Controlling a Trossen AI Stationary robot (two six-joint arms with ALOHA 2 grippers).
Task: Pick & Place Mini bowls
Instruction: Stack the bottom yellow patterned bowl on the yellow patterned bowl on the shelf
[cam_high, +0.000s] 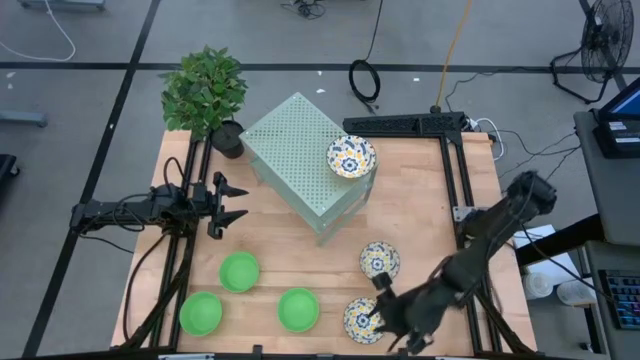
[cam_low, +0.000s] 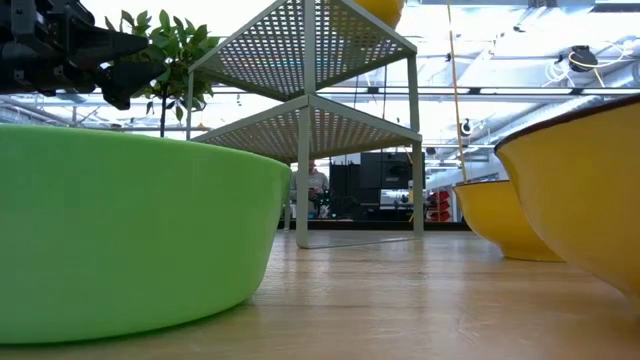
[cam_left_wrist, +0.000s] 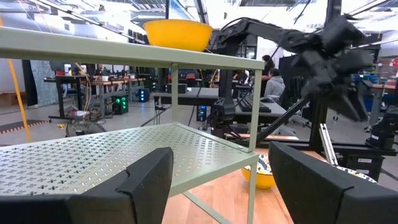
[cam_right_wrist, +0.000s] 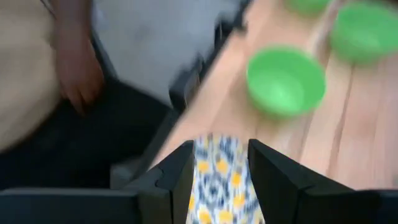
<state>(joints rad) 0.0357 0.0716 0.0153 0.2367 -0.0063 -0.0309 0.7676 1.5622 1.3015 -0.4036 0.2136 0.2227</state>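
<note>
Three plain green mini bowls (cam_high: 239, 271) (cam_high: 201, 313) (cam_high: 298, 309) stand upright on the wooden table near its front edge. One patterned mini bowl (cam_high: 351, 156) rests on top of the pale green perforated shelf (cam_high: 295, 150), another (cam_high: 380, 260) sits on the table, and a third (cam_high: 360, 320) stands by the front edge. My right gripper (cam_high: 382, 305) hovers open over that third bowl. In the right wrist view the bowl (cam_right_wrist: 221, 183) shows through the gap between the fingers of my right gripper (cam_right_wrist: 219, 174). My left gripper (cam_high: 243, 203) waits open at the table's left, facing the shelf.
A potted plant (cam_high: 205, 95) stands at the far left corner beside the shelf. Black frame rails (cam_high: 405, 125) run along the far and right sides. A person's hand (cam_right_wrist: 74, 74) shows beyond the table's near edge. Bare wood lies between the green bowls and the shelf.
</note>
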